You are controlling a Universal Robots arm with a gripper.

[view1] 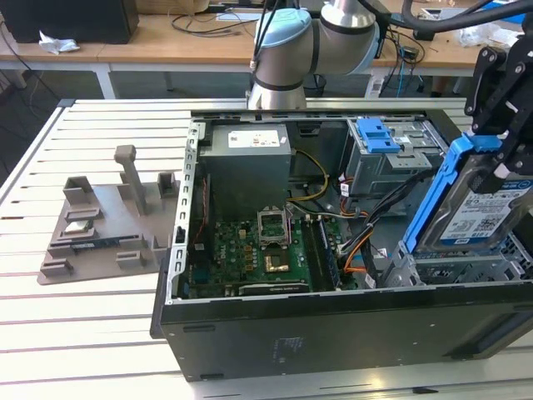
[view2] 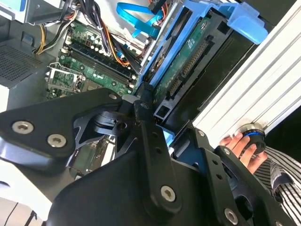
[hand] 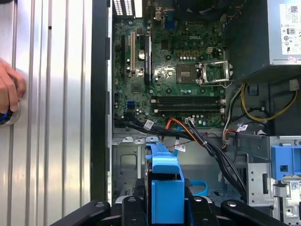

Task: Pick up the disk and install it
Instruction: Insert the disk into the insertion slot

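The disk (view1: 481,204), a silver-grey drive with a blue-and-white label and blue side rails, hangs tilted on edge over the open computer case (view1: 333,329) at the exterior view's right. My black gripper (view1: 497,154) is shut on the upper part of the disk. The disk's lower edge is close above the metal drive cage (view1: 466,267) in the case's near right corner. In the second wrist view the disk's blue rail (view2: 188,56) runs away from the gripper (view2: 157,125). In the first wrist view the disk's blue rail end (hand: 164,188) sits between the black fingers.
Inside the case are the green motherboard (view1: 258,250), a grey power supply box (view1: 247,158), bundled cables (view1: 366,233) and a blue latch handle (view1: 375,133). A grey fixture (view1: 108,221) lies on the slatted table. A person's hand (view2: 240,143) rests at the table edge by a knob.
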